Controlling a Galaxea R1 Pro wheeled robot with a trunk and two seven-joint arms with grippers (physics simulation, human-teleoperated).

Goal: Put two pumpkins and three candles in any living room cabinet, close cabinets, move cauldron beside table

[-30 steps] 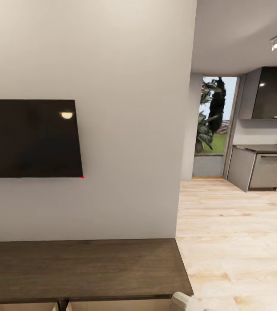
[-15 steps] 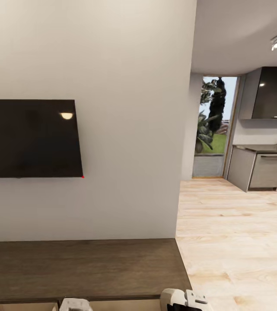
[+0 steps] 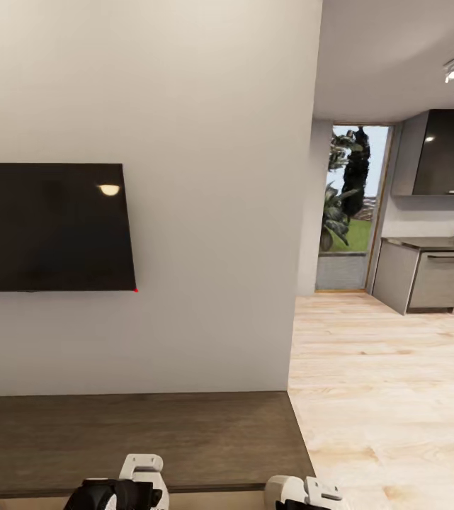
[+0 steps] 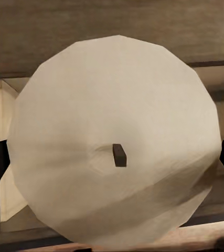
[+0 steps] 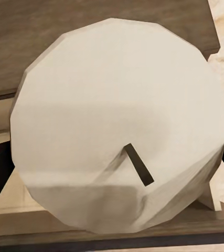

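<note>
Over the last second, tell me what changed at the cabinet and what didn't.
The left gripper rose into the head view over the cabinet; the right gripper came up beside its right end. Each grips a candle. TV, wall and camera unchanged.

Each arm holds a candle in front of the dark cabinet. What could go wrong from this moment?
1. In each wrist view the candle blocks most of the picture, so aiming into the open drawer behind it is hard; a candle may strike the cabinet top edge.
2. In the head view the left gripper and right gripper sit at the frame edge, so drawer and candles are poorly watched.
</note>
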